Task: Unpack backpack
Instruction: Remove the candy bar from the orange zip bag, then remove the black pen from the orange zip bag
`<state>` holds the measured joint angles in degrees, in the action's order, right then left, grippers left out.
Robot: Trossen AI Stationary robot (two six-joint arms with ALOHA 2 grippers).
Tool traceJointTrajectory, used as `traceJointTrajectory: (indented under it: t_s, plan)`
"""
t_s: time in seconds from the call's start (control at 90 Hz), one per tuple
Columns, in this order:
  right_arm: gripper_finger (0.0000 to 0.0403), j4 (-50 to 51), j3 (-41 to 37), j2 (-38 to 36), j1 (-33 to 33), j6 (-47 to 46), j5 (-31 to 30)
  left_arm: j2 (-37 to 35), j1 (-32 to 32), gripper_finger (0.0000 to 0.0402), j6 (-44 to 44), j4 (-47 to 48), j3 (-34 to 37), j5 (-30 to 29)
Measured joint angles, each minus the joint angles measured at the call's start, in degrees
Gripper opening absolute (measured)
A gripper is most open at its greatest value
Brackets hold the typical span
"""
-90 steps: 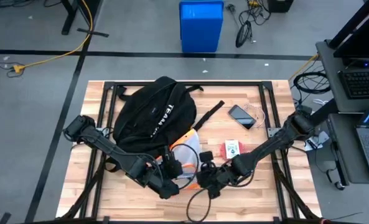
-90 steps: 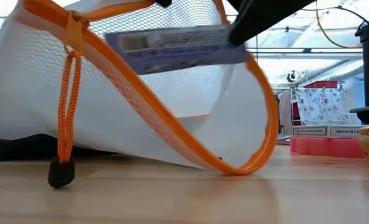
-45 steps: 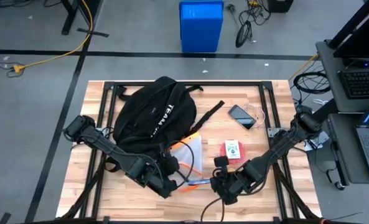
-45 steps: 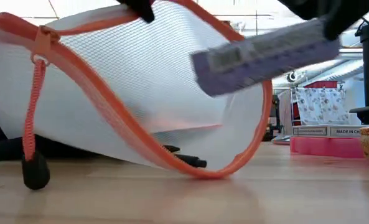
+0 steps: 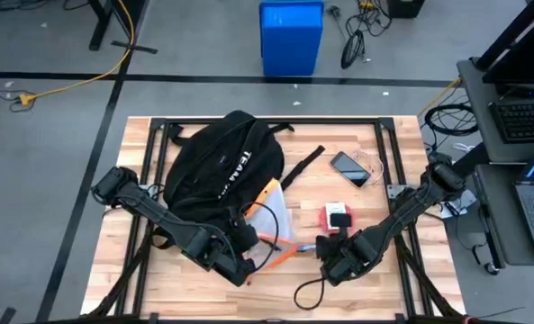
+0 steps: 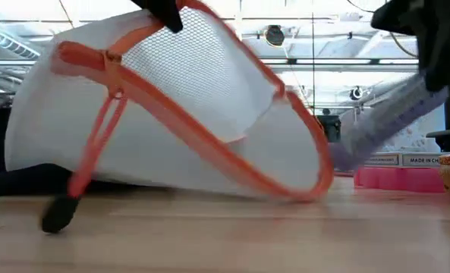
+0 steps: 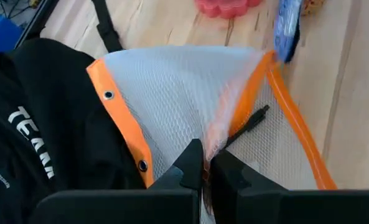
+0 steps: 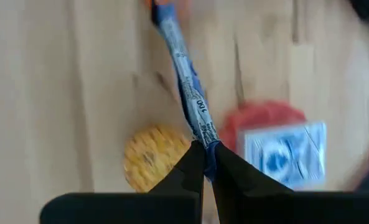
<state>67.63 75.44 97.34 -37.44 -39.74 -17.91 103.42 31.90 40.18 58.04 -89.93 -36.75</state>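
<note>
Overhead, wooden table (image 5: 194,301), grey floor (image 5: 50,135).

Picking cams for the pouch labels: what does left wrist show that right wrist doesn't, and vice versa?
Only the left wrist view: the backpack with white lettering, and the left tool shut on the orange-trimmed mesh pouch, a black pen-like item inside.

Only the right wrist view: the right tool shut on one end of the blue packet, plus a yellow round object and a blue-patterned card box.

Both: the blue packet, a red object and the wooden table.
</note>
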Motion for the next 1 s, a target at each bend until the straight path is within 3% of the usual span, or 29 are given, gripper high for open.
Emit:
traceJointTrajectory:
  t_s: [0.5,1.0]
  plan:
    - [0.0002,8.6,0.0,0.0,-0.3,-5.4,0.0,0.0,0.0,0.0000,0.0,0.0,0.0,0.0]
    - [0.0064,9.3,0.0,0.0,-0.3,-12.6,-0.2,0.1,0.0,0.0000,0.0,-0.1,0.0,0.0]
